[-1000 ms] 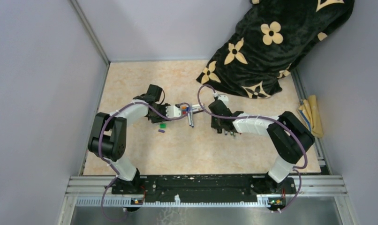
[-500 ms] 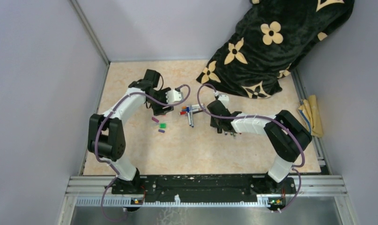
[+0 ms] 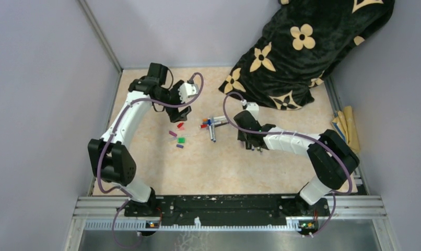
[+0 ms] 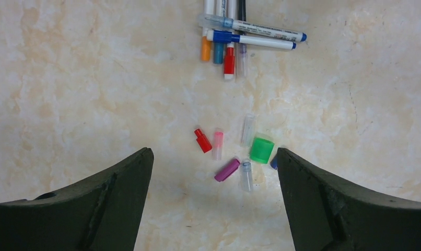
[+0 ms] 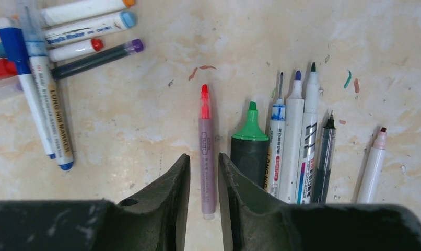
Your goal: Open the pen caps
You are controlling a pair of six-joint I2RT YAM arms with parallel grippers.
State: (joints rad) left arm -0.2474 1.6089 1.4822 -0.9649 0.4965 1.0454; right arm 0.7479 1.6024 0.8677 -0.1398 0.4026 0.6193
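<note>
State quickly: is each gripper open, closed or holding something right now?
Left gripper: open, holding nothing.
Right gripper: fingers close beside the red-tipped pen; grip cannot be told.

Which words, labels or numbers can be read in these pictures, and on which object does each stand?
"LONG NIB MARKER": on the barrel of the white marker with a blue end, right wrist view.
Too blurred to read: the print on the red-tipped pen, the blue-tipped marker and the white marker beside it.

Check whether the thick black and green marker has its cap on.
Off. In the right wrist view the black and green marker lies flat with its green tip bare.
</note>
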